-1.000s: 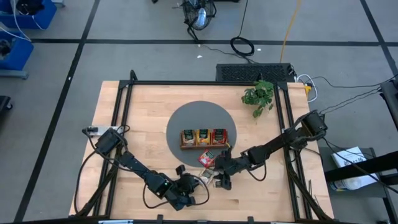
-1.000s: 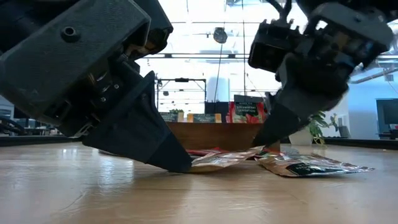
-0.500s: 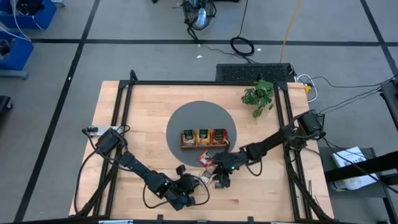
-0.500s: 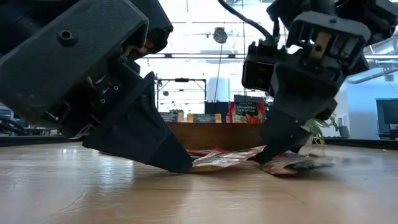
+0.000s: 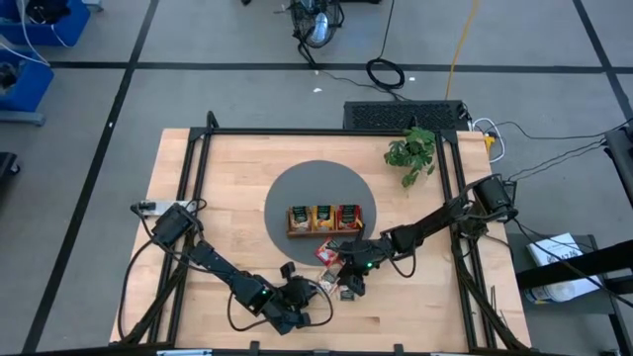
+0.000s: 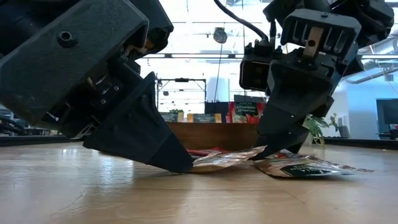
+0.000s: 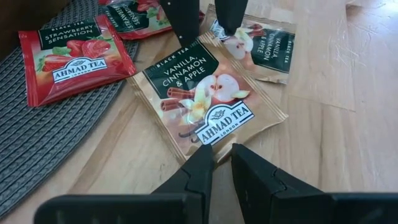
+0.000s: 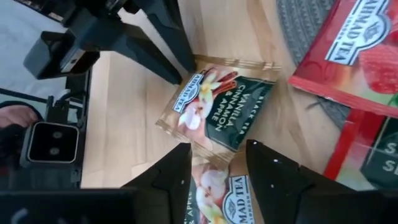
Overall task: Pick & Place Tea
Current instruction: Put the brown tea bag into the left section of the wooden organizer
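Two gold "Vanilla, Cinnamon & Apple" sachets lie flat on the wood, one (image 7: 208,102) just ahead of my left gripper (image 7: 222,154) and the other (image 7: 258,37) beyond it. Red strawberry sachets (image 7: 71,59) lie on the edge of the grey mat. My left gripper (image 5: 315,290) is low near the table's near edge, narrowly open. My right gripper (image 5: 349,284) is open and stands over both gold sachets (image 8: 221,118), pointing down. The wooden tray (image 5: 324,220) holds more sachets standing upright. My left gripper slants down from the near side, and one fingertip (image 7: 204,152) meets the near edge (image 7: 200,142) of the closer gold sachet, which lies flat on the table. My right gripper comes from above. One fingertip (image 7: 182,37) is at the closer sachet's far edge and the other (image 7: 229,25) is on the farther sachet. Both sachets stay on the table (image 6: 292,163).
The round grey mat (image 5: 287,193) lies mid-table under the tray. A small green plant (image 5: 411,153) stands near the far right corner. Black frame rails (image 5: 193,158) run along the table's sides. Bare wood lies to the left and right of the sachets.
My right gripper has tipped more upright and shifted slightly toward the left gripper, settling its fingertips onto the gold sachets. The farther sachet was briefly disturbed and lies flat again. My left gripper has kept still.
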